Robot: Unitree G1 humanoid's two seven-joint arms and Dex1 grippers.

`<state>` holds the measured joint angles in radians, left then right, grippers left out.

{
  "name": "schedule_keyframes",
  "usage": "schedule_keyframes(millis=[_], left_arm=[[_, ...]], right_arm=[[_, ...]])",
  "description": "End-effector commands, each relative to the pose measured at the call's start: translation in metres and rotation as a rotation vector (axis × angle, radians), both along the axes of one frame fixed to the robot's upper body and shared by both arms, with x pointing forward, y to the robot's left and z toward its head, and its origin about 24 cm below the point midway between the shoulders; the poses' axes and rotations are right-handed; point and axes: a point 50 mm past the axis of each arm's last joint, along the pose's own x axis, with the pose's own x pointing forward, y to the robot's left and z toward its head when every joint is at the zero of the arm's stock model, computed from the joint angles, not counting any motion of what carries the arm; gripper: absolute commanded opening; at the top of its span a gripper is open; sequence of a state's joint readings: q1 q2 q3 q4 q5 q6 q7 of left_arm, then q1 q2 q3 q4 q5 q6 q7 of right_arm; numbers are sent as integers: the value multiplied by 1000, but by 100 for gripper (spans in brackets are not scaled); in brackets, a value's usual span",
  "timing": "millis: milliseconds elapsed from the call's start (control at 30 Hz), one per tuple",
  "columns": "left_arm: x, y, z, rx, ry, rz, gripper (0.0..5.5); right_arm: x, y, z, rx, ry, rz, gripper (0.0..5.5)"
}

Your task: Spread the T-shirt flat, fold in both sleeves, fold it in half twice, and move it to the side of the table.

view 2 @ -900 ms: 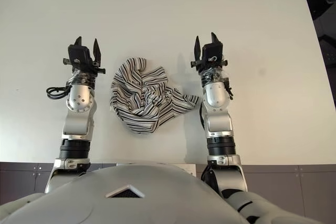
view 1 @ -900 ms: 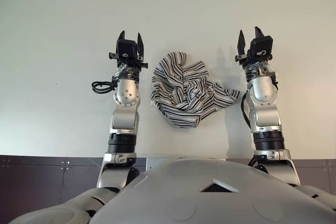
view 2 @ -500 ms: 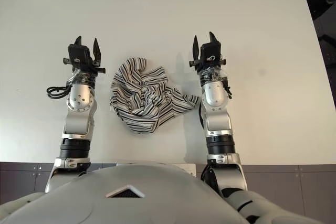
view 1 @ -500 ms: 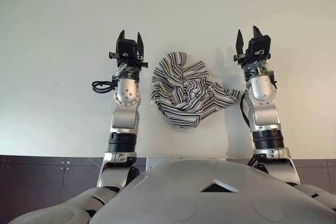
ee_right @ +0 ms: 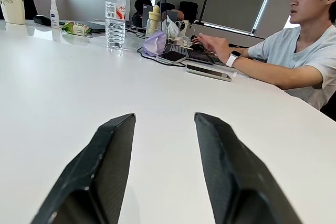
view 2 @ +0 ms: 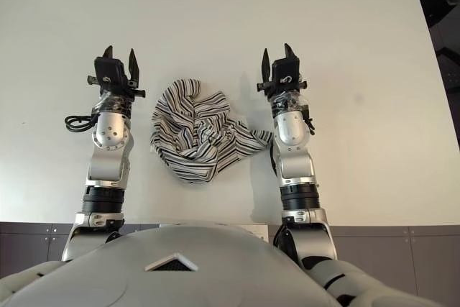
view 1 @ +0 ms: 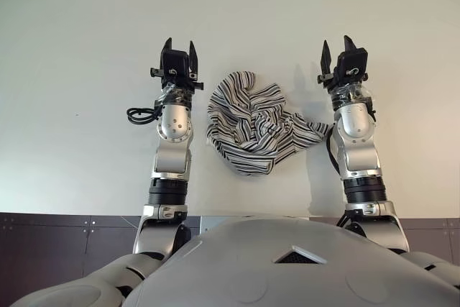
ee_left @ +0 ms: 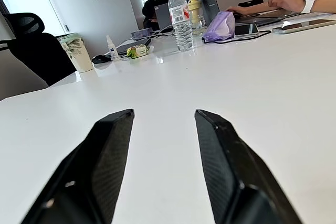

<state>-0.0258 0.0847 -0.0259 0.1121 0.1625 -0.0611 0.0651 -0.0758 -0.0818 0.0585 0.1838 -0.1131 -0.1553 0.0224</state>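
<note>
Grippers inch forward beside the crumpled T-shirt point(view 1: 253, 124) near the table's point(view 1: 86, 19) front edge, left gripper point(view 1: 180, 43) and right gripper point(view 1: 336, 42) both spread; spreading not yet begun.

Over the last second the right hand point(view 1: 336, 44) has crept a little farther out over the worktop point(view 1: 86, 26) and slightly left, toward the T-shirt point(view 1: 251, 124), while the left hand point(view 1: 180, 44) has edged just barely farther and a touch right, both with fingers apart.
</note>
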Motion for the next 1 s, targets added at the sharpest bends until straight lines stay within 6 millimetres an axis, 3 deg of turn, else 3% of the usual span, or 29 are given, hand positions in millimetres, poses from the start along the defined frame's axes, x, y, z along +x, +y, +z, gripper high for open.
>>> schedule_keyframes(millis=[33,267,400,500,567,767,867,1000], left_arm=[[-1,-1,1,8,-5,-1,214],[-1,-2,1,7,1,-15,214],[-7,-9,2,42,9,-131,214],[-15,-20,9,117,9,-313,214],[-25,-26,15,211,22,-493,214],[-67,-18,17,524,173,-985,214],[-84,-10,16,556,234,-1069,214],[-105,4,-1,676,352,-1137,214]], right_arm=[[0,2,2,3,-15,4,206],[-1,2,3,5,-12,5,206],[-6,4,7,-20,-18,99,206],[-15,9,21,15,-20,288,206],[-27,11,33,-11,9,522,206],[-67,-15,50,-256,265,1061,206],[-75,-13,43,-273,325,1121,206],[-67,-13,17,-404,344,1037,206]])
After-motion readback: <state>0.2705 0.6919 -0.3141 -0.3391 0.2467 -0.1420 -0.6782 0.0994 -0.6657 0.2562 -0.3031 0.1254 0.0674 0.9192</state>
